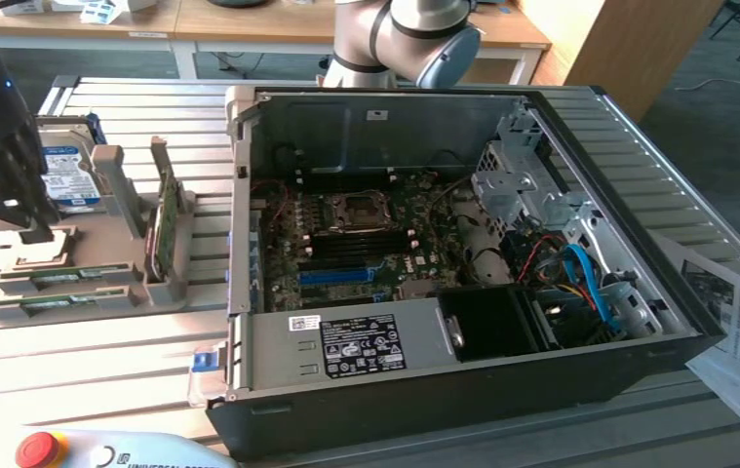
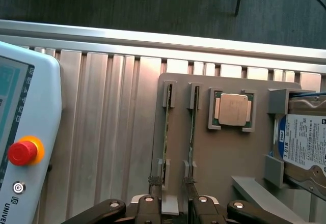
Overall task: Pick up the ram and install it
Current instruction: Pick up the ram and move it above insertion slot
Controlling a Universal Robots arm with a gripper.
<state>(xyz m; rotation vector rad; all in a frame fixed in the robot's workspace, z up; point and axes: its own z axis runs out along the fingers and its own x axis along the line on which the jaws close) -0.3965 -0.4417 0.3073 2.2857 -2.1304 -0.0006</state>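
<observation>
**A:** Exterior view first. Where is the gripper?

**B:** At about nine o'clock in that view. The dark gripper hangs above the grey holder. The holder lies on the slatted table, at nine o'clock from the open computer case.

**A:** And the ram?

**B:** The ram stands on edge in the holder slot nearest the teach pendant, which sits at seven o'clock. A second stick lies just beside the ram, and a taller green card stands upright near both. A hard drive stands at the holder's far end. The motherboard shows inside the case.

**A:** Now the wrist view?

**B:** Both sticks show edge-on. The gripper is spread and grips nothing. The ram runs between its fingertips, with a gap on each side. One fingertip sits over the end of the second stick. Past that stick a processor rests in its recess, then comes the hard drive. The pendant's red stop button is on the ram's other side.
</observation>
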